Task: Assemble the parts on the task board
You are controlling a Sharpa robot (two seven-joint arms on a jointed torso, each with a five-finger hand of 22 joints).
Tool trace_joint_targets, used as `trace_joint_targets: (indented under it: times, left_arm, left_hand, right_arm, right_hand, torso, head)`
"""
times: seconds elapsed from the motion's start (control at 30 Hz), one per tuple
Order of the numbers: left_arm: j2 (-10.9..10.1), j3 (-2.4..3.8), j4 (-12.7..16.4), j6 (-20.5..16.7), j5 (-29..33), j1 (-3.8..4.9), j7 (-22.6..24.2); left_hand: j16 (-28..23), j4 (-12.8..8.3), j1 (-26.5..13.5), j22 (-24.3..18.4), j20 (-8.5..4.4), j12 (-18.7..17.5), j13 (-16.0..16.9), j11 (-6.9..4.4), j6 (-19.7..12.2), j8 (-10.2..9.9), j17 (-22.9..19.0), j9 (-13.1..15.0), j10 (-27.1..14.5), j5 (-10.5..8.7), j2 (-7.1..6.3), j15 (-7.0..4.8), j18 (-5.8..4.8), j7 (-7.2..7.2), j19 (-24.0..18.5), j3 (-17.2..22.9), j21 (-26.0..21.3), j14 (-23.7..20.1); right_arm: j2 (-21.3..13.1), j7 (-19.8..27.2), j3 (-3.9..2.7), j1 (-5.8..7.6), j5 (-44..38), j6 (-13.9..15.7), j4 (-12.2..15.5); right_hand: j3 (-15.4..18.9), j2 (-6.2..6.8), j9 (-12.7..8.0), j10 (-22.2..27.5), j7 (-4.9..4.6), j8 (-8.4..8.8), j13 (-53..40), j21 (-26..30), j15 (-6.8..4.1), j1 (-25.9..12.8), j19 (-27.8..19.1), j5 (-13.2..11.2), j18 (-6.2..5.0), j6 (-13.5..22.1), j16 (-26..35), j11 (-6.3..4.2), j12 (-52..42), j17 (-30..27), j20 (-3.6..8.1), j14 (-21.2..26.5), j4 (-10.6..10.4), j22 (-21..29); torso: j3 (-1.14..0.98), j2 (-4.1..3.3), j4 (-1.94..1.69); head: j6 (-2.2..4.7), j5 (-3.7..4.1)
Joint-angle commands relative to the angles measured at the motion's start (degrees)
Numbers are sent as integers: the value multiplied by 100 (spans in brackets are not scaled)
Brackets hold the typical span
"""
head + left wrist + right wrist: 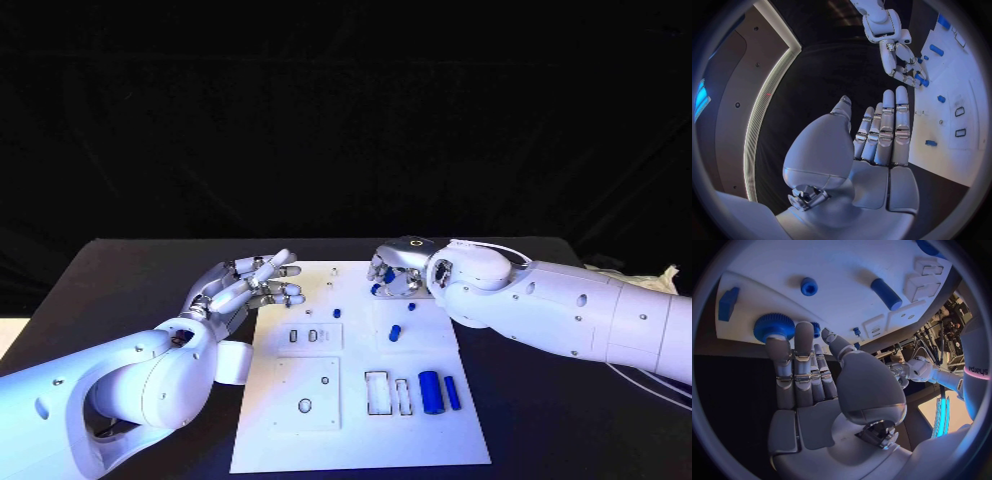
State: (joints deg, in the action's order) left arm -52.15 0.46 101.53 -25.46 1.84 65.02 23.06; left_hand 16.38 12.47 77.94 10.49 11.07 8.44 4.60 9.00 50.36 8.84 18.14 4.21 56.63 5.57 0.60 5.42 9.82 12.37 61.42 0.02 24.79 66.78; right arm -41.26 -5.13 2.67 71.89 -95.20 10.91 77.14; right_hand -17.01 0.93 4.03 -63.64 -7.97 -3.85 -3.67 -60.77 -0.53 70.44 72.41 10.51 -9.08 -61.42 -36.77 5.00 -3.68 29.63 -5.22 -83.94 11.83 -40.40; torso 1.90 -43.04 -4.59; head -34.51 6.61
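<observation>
Parts lie nearest on the white task board (361, 440): a thick blue cylinder (428, 387) and a thinner blue bar (451, 392) rest side by side near its right edge, just beside two narrow rectangular slots (378, 392). An oval hole (304, 405) sits in a raised plate on the board's left half. Farther up, a short blue peg (394, 333) stands upright near the middle, and a small blue stud (338, 313) stands beyond it.

At the board's left edge the left hand (253, 285) hovers released, fingers straight and close together, holding nothing; the left wrist view shows the flat palm (879, 150) over the black desk (130, 280) beside the board.

At the far right corner of the board the right hand (397, 272) reaches down. In the right wrist view its fingertips (786, 340) touch a round, ridged blue knob (774, 327) at the board's edge, with a small blue cap (809, 286) and a blue cylinder (886, 294) beyond. Whether the knob is truly gripped or only touched, I cannot tell.
</observation>
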Motion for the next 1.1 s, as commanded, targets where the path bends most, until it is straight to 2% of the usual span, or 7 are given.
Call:
trace_joint_targets:
  times: [0.03, 0.17, 0.53, 0.67, 0.83, 1.1]
  left_arm:
    - [1, 6, 16, 101, 54, 8, 1]
    - [-9, 6, 36, 104, 56, 9, -5]
    - [-38, 6, 79, 96, 59, 10, -32]
    - [-52, 6, 85, 98, 59, 13, -38]
    - [-58, 6, 84, 101, 59, 15, -41]
    - [-59, 6, 80, 106, 60, 16, -47]
  left_hand:
    - [-7, -2, 12, -1, 5, -39, -7, 32, 17, -32, 20, -10, 1, 24, 66, -2, 52, 39, -37, -34, 14, -19]
    - [-7, -2, 12, -1, 5, -39, -7, 32, 17, -32, 20, -10, 1, 24, 66, -2, 52, 39, -37, -34, 14, -19]
    - [1, -13, 7, 4, 13, -77, -16, 53, -13, -63, 79, -18, -35, 24, 69, 11, 50, 68, -39, -51, 25, -29]
    - [1, -15, 7, 5, 14, -82, -18, 57, -18, -68, 88, -19, -40, 24, 70, 13, 50, 72, -40, -53, 27, -33]
    - [1, -15, 7, 5, 14, -82, -18, 57, -18, -68, 88, -19, -40, 24, 70, 13, 50, 72, -40, -53, 27, -33]
    - [1, -17, 6, 6, 16, -88, -19, 60, -24, -73, 98, -20, -47, 23, 70, 16, 49, 76, -42, -57, 28, -36]
  right_arm:
    - [20, -179, -2, 2, -243, -126, -1]
    - [43, -201, -2, 2, -263, -153, -31]
    - [18, -182, -2, 1, -256, -331, -16]
    - [-10, -216, -2, 1, -272, -372, -6]
    - [-21, -250, -3, 1, -352, -304, 6]
    - [-18, -169, -3, 1, -390, -79, 74]
  right_hand:
    - [3, 51, -8, 44, -7, 24, 9, -50, 11, 21, -16, -44, 62, 6, -45, -6, 15, 14, -2, -27, -47, -42]
    - [-11, 47, -7, 49, -5, 21, 8, -70, 10, 29, -19, -58, 64, 1, -60, -7, 11, 22, -3, -23, -62, -61]
    - [-221, 10, 3, -2, 11, 3, 4, -279, 7, 110, -13, -180, 93, -85, -159, -17, -7, 69, -4, 7, -156, -310]
    - [-333, 26, 12, -87, 21, -7, 2, -499, 3, 123, 75, -200, 140, -161, -246, -27, -15, 107, -7, -13, -211, -620]
    - [-421, 44, 15, -125, 29, -6, 4, -563, -1, 136, 71, -207, 145, -199, -299, -30, -9, 133, -5, -1, -247, -684]
    - [-622, 44, 56, -384, 90, -59, -10, -899, -44, 150, 214, -279, 214, -421, -762, -93, -42, 558, 24, -64, -370, -1157]
  torso:
    - [5, -25, -7]
    - [8, -42, -6]
    - [21, -97, -37]
    - [23, -116, -22]
    - [26, -119, -25]
    - [29, -130, -34]
  head:
    - [-3, 8]
    - [-18, 15]
    - [-11, 25]
    - [-15, 18]
    - [-19, 30]
    - [-12, 33]
